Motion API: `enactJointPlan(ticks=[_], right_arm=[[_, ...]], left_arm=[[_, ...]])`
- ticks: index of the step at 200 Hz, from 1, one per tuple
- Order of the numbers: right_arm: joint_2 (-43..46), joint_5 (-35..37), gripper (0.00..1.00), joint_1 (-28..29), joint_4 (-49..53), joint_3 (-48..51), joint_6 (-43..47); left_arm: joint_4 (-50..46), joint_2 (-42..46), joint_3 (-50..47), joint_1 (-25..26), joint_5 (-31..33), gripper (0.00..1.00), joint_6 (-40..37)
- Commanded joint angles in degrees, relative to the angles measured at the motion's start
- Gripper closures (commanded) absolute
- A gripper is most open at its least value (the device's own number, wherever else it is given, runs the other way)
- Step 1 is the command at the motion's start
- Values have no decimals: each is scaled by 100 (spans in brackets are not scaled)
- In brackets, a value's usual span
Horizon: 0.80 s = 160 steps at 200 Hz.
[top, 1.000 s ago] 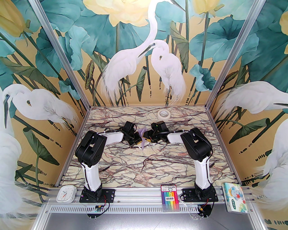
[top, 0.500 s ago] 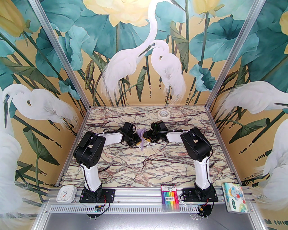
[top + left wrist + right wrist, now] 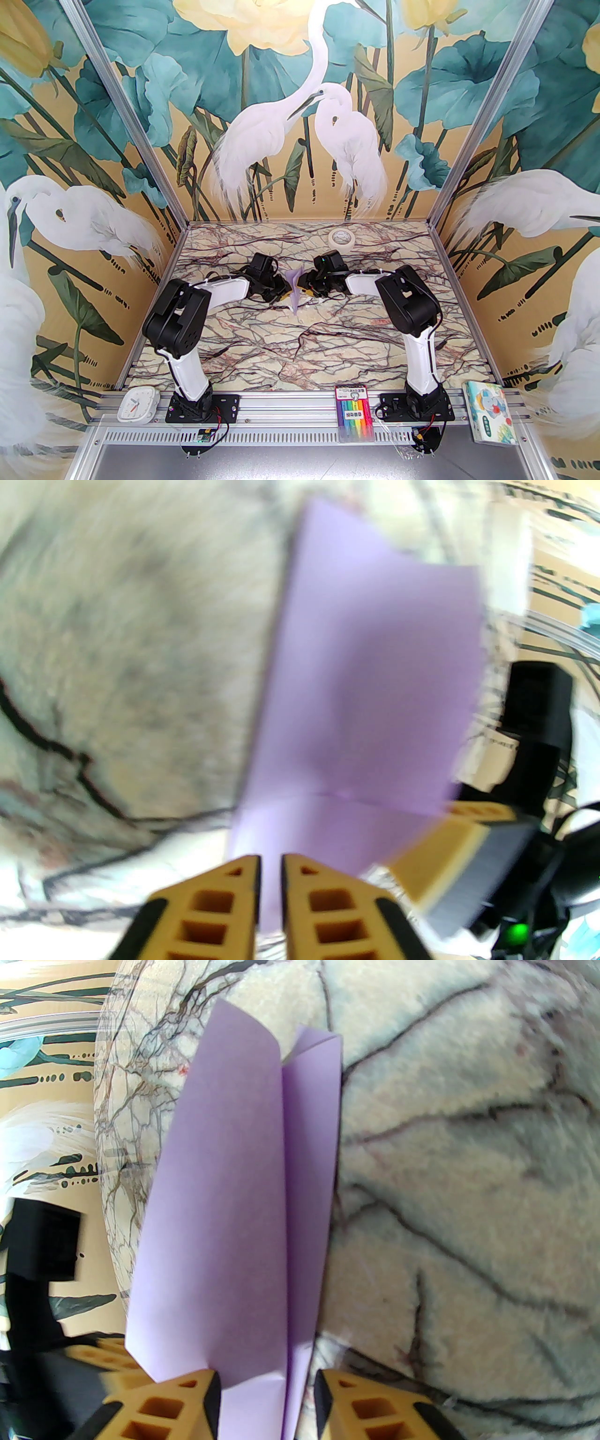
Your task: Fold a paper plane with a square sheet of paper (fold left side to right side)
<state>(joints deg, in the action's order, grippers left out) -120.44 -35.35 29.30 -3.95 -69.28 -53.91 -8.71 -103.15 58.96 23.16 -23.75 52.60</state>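
Two grippers are brought close together over the middle of the table [image 3: 328, 337]. Between them the paper plane [image 3: 295, 291] rests on the marbled surface, its pointed end toward the near side. The right gripper [image 3: 267, 1375] is set part-way closed, with the folded lavender layers running between its fingers, and the plane is judged to be gripped there. On the left gripper [image 3: 270, 859] only a narrow slit is seen between the fingers, with lavender showing through it. Whether the paper is pinched there cannot be told, as that view is blurred.

The plane is judged to be very light and thin, limp in its flaps and stiffer along the centre ridge. It could be crumpled easily, and its creases could spring open; in the right wrist view two flaps are seen splayed apart at the far end. It is best taken along the ridge with light pressure, the flaps being left free.

The white tape roll [image 3: 341, 239] is seen well apart at the back. The small clock [image 3: 137, 404], marker pack [image 3: 355, 410] and tissue pack [image 3: 490, 412] are ranged along the front rail, also well apart. Nothing is found in the way except the grippers themselves, each crowding the other beside the paper.
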Motion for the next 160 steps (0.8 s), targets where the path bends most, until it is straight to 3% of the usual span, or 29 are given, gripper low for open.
enactJointPlan(ticks=[1, 65, 160], right_arm=[[-278, 387, 60, 14, 368, -3, 181], [-276, 371, 60, 14, 373, -14, 172], [-281, 352, 60, 21, 365, -26, 143]], left_arm=[[591, 280, -66, -81, -169, 77, -139], [1050, -70, -111, -75, -531, 78, -153], [1398, -6, -552, -66, -319, 79, -512]])
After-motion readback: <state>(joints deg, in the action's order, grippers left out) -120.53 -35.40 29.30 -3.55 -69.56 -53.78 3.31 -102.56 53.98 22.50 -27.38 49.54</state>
